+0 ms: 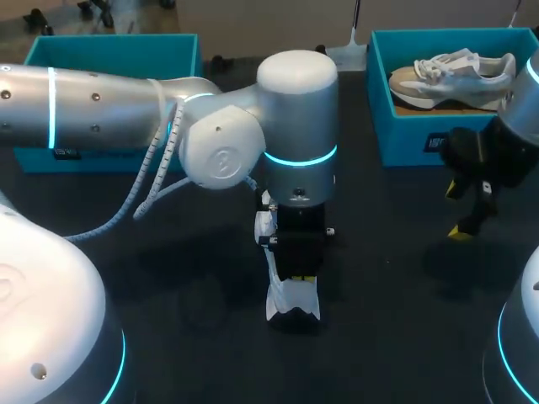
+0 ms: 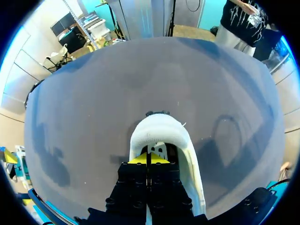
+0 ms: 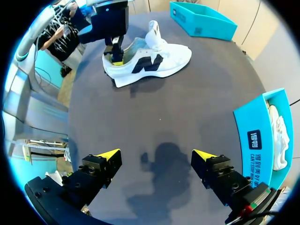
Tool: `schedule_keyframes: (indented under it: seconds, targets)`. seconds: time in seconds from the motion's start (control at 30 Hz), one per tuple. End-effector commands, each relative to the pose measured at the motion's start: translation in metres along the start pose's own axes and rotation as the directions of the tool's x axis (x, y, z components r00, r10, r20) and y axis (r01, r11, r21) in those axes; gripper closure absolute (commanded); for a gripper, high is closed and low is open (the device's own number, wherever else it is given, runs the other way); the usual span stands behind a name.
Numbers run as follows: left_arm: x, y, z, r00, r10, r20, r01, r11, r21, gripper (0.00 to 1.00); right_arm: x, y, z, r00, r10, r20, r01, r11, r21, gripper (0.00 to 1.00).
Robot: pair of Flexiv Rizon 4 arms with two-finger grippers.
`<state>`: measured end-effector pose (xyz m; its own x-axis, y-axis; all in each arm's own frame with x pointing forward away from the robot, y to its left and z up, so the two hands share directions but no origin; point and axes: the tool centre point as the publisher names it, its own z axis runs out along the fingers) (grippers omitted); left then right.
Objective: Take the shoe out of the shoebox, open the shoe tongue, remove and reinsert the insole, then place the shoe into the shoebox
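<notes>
The shoe (image 3: 154, 58) stands on its sole in the middle of the tabletop (image 1: 168, 295), with its tongue (image 3: 152, 30) raised, well apart from the shoebox (image 1: 404, 126) at the far right corner. The left tool (image 2: 149, 160) is down inside the heel opening, its yellow tips pressed narrow together. I cannot tell from here whether the insole's edge is caught between them.

This looks like the insole step. To do it well, I'd say the pinch belongs on the insole's heel end, and the pull should go up and back along the shoe so the insole peels out rather than dragging the shoe. Nothing pins the shoe down. The right tool (image 3: 157, 157) hangs wide open and empty over bare tabletop near the shoebox, and it could steady the toe.

There is open room on every side of the shoe. The shoebox wall, with a second shoe (image 1: 455, 71) lying inside, stands close to the right tool. Another teal box (image 1: 109, 55) sits at the far left corner.
</notes>
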<state>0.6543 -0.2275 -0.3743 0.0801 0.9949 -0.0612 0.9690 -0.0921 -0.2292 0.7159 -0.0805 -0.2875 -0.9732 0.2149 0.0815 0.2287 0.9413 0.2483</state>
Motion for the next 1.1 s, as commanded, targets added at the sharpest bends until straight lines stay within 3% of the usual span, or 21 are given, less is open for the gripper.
schedule_keyframes:
  seconds: [0.03,0.33,0.6,0.83,1.1]
  targets:
    - [-0.004,-0.002,0.019,1.0,-0.019,-0.016,0.019,1.0,-0.008,1.0,0.001,0.0,0.0,1.0,0.0,0.002,0.0,1.0,0.002,0.0]
    - [0.014,0.001,0.037,0.998,-0.054,0.041,0.056,0.997,-0.044,1.0,0.001,0.0,0.0,1.0,0.0,0.002,0.0,1.0,0.002,0.0]
    - [0.021,0.019,0.041,0.997,-0.081,0.013,0.082,0.988,-0.13,1.0,0.001,0.0,0.0,1.0,0.0,0.002,0.0,1.0,0.002,0.0]
    - [0.018,0.042,0.028,0.993,-0.11,0.031,0.114,0.973,-0.201,1.0,0.001,0.0,0.0,1.0,0.0,0.002,0.0,1.0,0.002,0.0]
    - [0.01,0.03,0.006,0.996,-0.074,0.046,0.082,0.977,-0.198,1.0,0.001,0.0,0.0,1.0,0.0,0.002,0.0,1.0,0.002,0.0]
